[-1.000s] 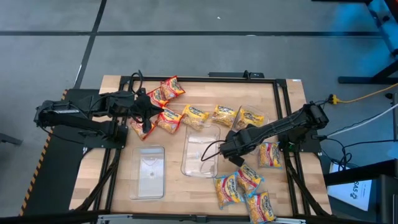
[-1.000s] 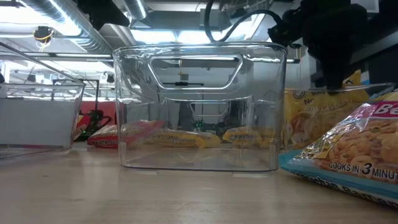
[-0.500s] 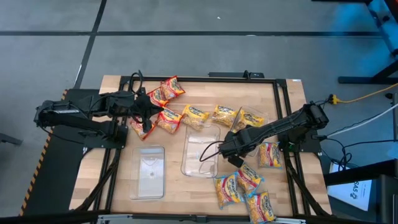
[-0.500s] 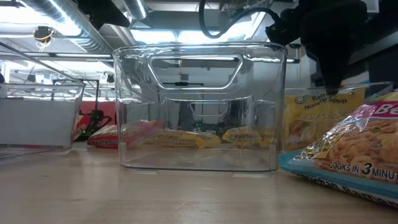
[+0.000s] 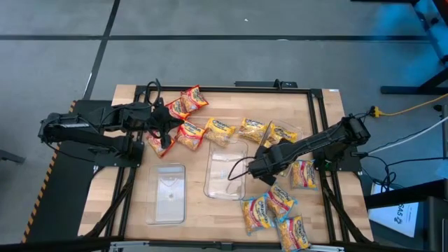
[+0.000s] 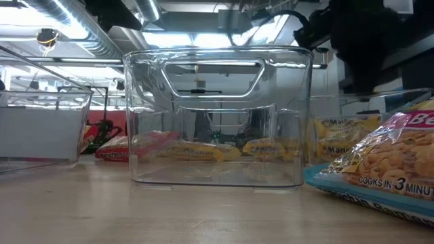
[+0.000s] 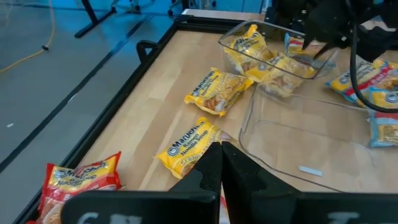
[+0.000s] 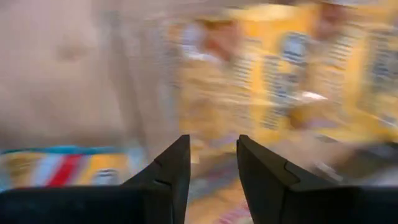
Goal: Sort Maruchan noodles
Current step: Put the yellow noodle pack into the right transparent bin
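Several Maruchan noodles (image 7: 214, 92) packets, "Cooks in 3 minutes", left tool (image 7: 221, 163) pressed together, right tool (image 8: 211, 163) spread.

We see Maruchan noodles (image 5: 253, 129), crinkly yellow-orange and red packets, lying flat on the tabletop (image 5: 133, 98). Several yellow ones lie just beyond the right fingers (image 8: 177, 168). A cluster lies near those fingers on the other side. Red ones lie beside the left fingers (image 7: 211, 165).

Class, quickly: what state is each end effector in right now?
Left end effector: closed, holding nothing visible.
Right end effector: open, holding nothing.
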